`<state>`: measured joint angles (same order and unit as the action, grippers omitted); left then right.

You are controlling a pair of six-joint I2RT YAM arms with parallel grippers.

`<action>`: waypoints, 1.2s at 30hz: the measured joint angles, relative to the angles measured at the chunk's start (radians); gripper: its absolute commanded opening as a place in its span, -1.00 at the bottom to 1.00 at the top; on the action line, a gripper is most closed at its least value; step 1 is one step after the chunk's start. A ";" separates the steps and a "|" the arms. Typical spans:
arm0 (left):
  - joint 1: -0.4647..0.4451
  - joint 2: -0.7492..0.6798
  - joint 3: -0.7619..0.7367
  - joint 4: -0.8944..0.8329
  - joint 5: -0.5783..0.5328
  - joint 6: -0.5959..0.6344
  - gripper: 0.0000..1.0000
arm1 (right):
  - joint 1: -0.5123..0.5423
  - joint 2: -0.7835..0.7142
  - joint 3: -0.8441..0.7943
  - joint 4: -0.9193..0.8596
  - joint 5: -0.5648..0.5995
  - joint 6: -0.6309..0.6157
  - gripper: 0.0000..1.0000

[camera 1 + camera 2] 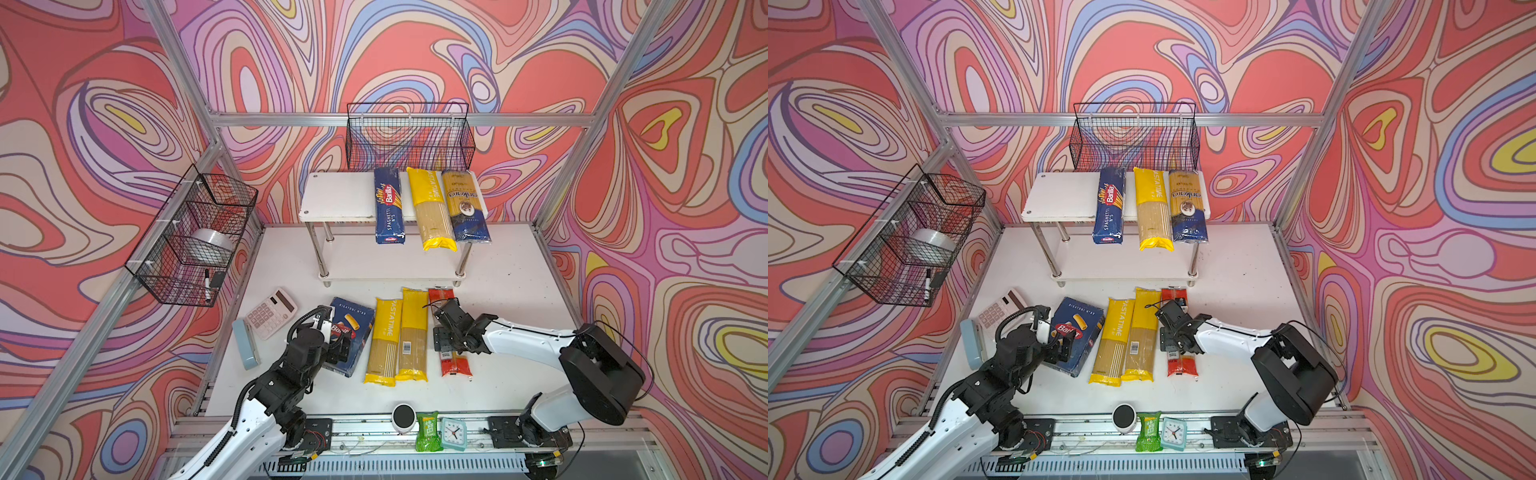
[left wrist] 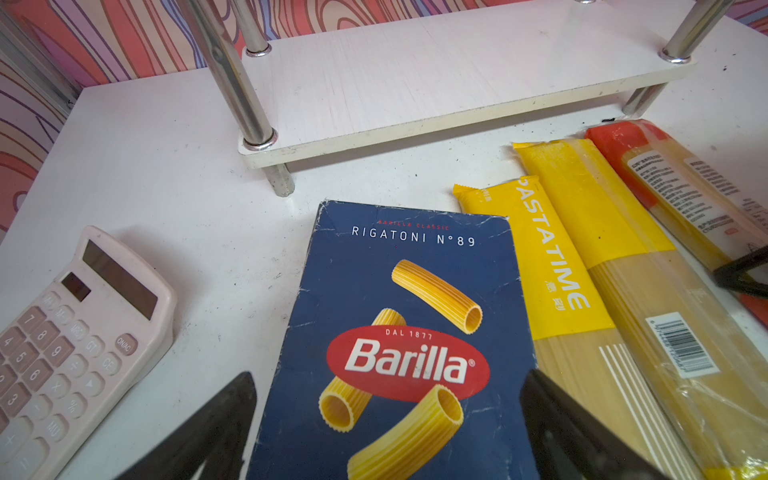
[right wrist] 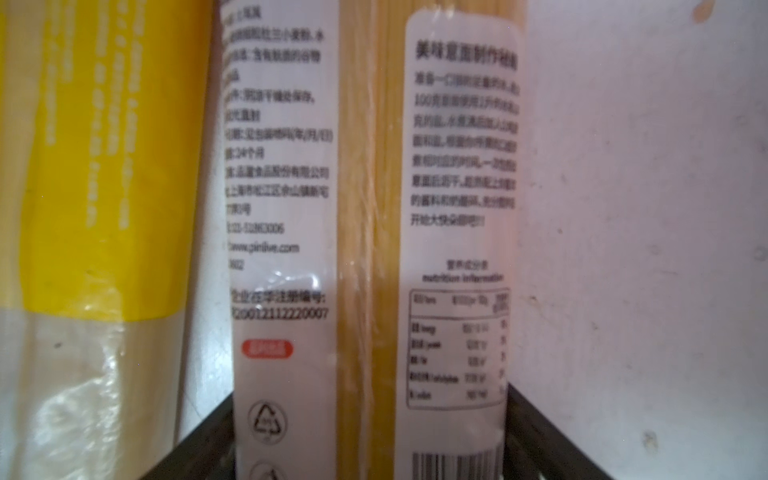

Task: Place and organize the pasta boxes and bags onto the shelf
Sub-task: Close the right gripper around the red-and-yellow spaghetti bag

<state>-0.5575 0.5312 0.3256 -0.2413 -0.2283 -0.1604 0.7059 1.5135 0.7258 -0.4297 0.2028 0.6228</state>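
Lower middle of both top views: left gripper (image 2: 388,376) spread wide astride the rigatoni box (image 1: 355,318), right gripper (image 3: 370,392) flanking the red-ended packet (image 1: 455,365), pinch unclear, both presumably readying lifts to the shelf (image 1: 345,199).

Spaghetti box (image 1: 389,205), two bags (image 1: 432,208) (image 1: 463,203) lie atop white shelf (image 1: 340,195); rigatoni box (image 1: 353,328), three bags (image 1: 382,336) (image 1: 413,332) (image 1: 456,365) flat in front.

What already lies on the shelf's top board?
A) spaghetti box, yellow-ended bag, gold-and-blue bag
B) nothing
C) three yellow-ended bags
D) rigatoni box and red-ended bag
A: the spaghetti box, a yellow-ended bag and the gold-and-blue bag lie side by side on the shelf, on its top board.
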 measured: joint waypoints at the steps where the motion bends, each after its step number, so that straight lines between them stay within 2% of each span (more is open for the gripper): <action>1: 0.000 0.000 0.000 0.000 0.000 0.000 1.00 | 0.000 -0.003 -0.005 0.006 0.000 0.000 0.65; 8: 0.000 0.000 0.000 0.000 0.000 0.000 1.00 | 0.000 -0.020 -0.026 0.030 0.000 0.008 0.55; 22: 0.000 0.000 0.000 0.000 0.000 0.000 1.00 | 0.000 -0.031 -0.042 0.054 -0.001 0.037 0.15; 33: 0.000 0.000 0.000 0.000 0.000 0.000 1.00 | 0.000 -0.037 -0.041 0.057 -0.016 0.060 -0.28; 36: 0.000 0.000 0.000 0.000 0.000 0.000 1.00 | 0.000 -0.054 -0.040 0.053 -0.021 0.065 -0.56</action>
<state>-0.5575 0.5316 0.3256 -0.2413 -0.2283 -0.1604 0.7055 1.4593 0.6861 -0.3767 0.1822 0.6880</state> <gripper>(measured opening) 0.999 0.314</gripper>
